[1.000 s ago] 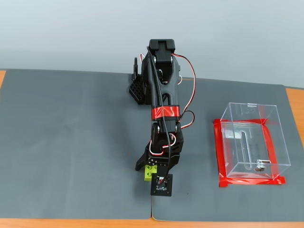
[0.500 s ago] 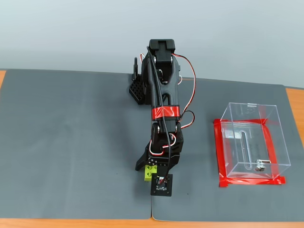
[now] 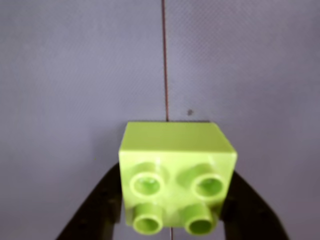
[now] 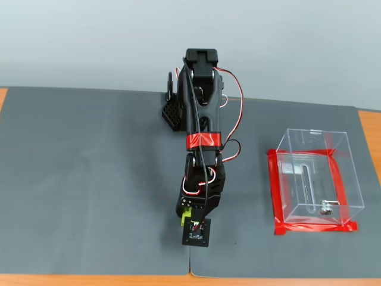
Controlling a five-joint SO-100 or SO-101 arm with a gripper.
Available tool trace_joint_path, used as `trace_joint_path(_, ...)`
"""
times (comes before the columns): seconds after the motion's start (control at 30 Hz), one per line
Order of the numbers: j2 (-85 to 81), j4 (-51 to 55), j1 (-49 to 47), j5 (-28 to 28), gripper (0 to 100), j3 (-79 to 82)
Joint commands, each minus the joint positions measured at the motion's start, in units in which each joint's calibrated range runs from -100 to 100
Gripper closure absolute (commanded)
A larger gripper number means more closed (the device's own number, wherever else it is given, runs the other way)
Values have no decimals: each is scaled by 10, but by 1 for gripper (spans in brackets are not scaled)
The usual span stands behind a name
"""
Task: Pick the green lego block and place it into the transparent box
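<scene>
The green lego block (image 3: 177, 175) fills the lower middle of the wrist view, its four studs facing the camera, with a dark finger pressed against each side. My gripper (image 3: 175, 205) is shut on it. In the fixed view the gripper (image 4: 189, 217) points down near the mat's front edge, and only a lime sliver of the green lego block (image 4: 185, 216) shows beside the wrist. The transparent box (image 4: 340, 164) stands empty to the right, well apart from the gripper, on a base framed with red tape (image 4: 275, 196).
A grey mat (image 4: 89, 179) covers the table; its seam (image 3: 164, 60) runs straight ahead of the block. The arm's black base (image 4: 172, 110) is at the back centre. Orange table edge (image 4: 89, 280) lies along the front.
The jaw that stood open to the left of the block has swung in against it. The wrist has shifted slightly left, and the block is now mostly hidden under the gripper.
</scene>
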Motion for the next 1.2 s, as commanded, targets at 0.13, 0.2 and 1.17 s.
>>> trace_joint_path(0.13,-68,2,-5,0,87,-23)
trace_joint_path(0.2,-91,2,-5,0,87,-23)
trace_joint_path(1.17,-430,3,-25,41,87,-45)
